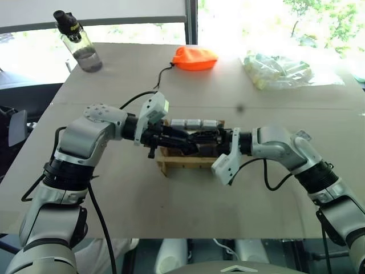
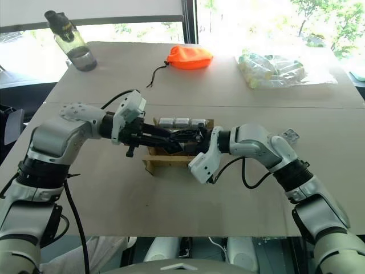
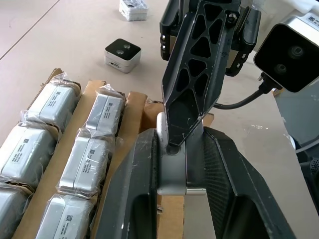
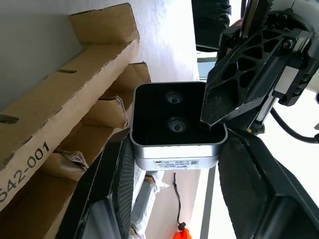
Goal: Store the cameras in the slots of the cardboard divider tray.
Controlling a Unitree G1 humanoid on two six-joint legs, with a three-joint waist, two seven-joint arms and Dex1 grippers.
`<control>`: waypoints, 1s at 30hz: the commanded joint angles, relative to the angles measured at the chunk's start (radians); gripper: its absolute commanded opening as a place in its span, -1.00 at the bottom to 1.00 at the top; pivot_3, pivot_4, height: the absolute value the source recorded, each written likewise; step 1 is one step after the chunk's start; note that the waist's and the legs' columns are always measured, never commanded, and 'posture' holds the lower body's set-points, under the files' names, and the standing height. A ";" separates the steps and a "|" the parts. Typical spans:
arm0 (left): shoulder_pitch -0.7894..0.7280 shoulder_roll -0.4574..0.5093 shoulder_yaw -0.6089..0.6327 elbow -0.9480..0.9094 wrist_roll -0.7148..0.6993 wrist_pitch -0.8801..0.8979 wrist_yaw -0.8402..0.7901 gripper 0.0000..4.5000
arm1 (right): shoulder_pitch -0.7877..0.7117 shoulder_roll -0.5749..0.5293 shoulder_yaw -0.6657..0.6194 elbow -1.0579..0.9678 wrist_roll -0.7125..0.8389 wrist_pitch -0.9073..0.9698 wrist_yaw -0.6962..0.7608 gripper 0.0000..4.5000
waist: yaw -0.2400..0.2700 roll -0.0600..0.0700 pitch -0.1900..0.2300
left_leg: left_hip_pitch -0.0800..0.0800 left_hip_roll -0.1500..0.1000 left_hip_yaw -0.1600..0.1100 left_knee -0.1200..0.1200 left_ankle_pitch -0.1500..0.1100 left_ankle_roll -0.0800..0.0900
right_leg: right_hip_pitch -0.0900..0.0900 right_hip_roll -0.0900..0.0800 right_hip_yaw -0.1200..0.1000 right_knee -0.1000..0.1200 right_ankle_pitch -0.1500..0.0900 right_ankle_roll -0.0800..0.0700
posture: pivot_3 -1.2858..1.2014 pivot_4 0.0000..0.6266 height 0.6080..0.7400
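Grey counter (image 1: 171,200), window glare behind. Left gripper (image 3: 172,149) jaws shut on a camera (image 3: 172,169) over the cardboard divider tray (image 1: 171,165), frame centre. Right gripper (image 4: 174,144) jaws clamp a camera, black lens face (image 4: 169,117), one left finger (image 4: 239,84) touching its corner. Both grippers meet over the tray. Wrapped cameras (image 3: 92,159) fill the tray's back rows. Two loose cameras (image 3: 122,55) sit on open counter beyond the tray. Counter bare toward the near edge. Orange pouch (image 1: 195,58) top centre, bottle (image 1: 80,43) upper left, clear bag (image 1: 279,69) upper right.
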 commanded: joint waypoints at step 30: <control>-0.077 0.044 0.046 0.151 0.099 -0.315 -0.110 -0.69 | 0.596 -0.161 -0.361 -0.519 0.808 0.707 0.122 0.60 | 0.020 0.000 0.000 | -0.001 0.000 -0.001 0.000 0.000 0.000 | 0.001 0.000 -0.001 0.000 0.000 0.000 | 0.03 -0.52 0.78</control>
